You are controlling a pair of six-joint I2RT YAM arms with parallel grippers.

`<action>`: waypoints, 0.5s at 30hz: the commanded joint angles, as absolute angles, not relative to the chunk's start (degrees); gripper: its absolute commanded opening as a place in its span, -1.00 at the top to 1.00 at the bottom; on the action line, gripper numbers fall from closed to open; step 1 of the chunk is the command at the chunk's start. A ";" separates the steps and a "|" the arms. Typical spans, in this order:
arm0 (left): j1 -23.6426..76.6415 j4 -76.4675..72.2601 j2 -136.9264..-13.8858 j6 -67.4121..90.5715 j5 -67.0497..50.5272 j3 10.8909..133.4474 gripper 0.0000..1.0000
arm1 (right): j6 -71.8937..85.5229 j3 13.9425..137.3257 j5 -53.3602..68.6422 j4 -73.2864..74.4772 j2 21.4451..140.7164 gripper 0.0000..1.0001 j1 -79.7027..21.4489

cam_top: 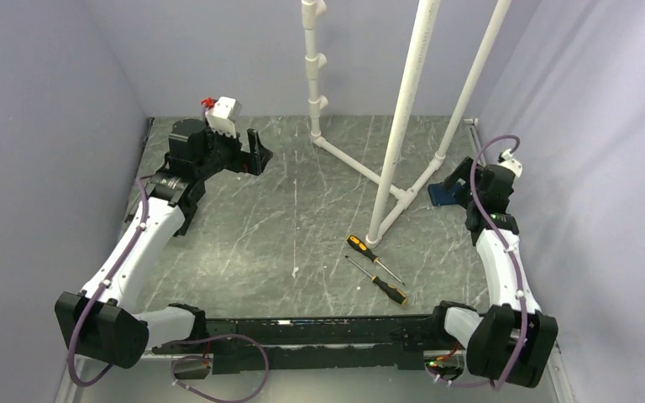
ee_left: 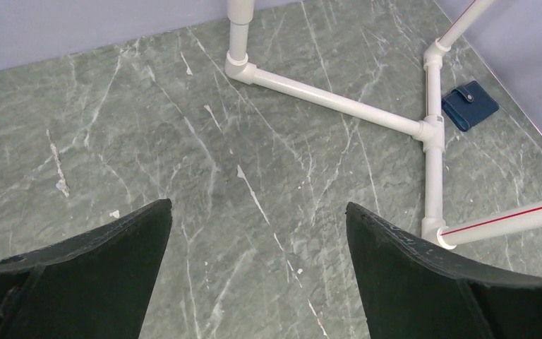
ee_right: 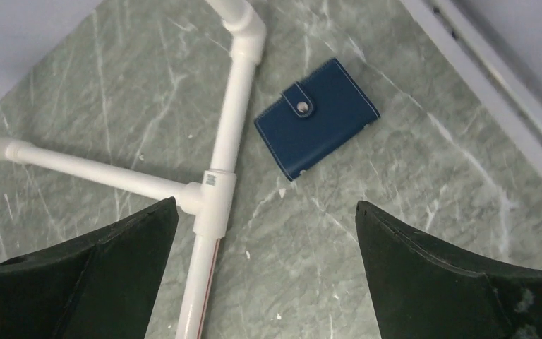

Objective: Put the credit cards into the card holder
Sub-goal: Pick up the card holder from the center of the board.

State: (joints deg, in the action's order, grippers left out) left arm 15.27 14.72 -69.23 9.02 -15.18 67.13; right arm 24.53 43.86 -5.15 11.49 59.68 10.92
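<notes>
The card holder (cam_top: 442, 196) (ee_right: 316, 119) is a navy-blue case lying shut, its clasp tab snapped down, on the marble table (cam_top: 285, 218) at the right, beside a white pipe foot. The left wrist view shows it far off as well (ee_left: 470, 104). My right gripper (cam_top: 455, 180) (ee_right: 266, 205) hovers just near of it, open, with only bare table and pipe between its fingers. My left gripper (cam_top: 258, 154) (ee_left: 257, 208) is at the far left of the table, open and holding nothing. The credit cards are out of view in every frame.
A white PVC pipe frame (cam_top: 403, 126) (ee_right: 227, 134) stands mid-table, its floor legs spreading toward the card holder. Two orange-handled screwdrivers (cam_top: 375, 259) (cam_top: 380, 285) lie near the front centre. Pale lavender walls close in left, right and back; a metal rail (ee_right: 487, 92) edges the right side.
</notes>
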 commanded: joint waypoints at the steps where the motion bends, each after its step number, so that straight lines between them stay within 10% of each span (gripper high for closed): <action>1: 15.94 13.74 -69.33 7.27 -15.19 69.65 -0.98 | 31.63 42.45 5.85 7.47 63.00 -0.99 17.46; 15: 19.61 15.79 -69.83 6.00 -12.52 70.48 -0.98 | 49.24 28.65 18.14 -8.83 73.05 -0.87 31.17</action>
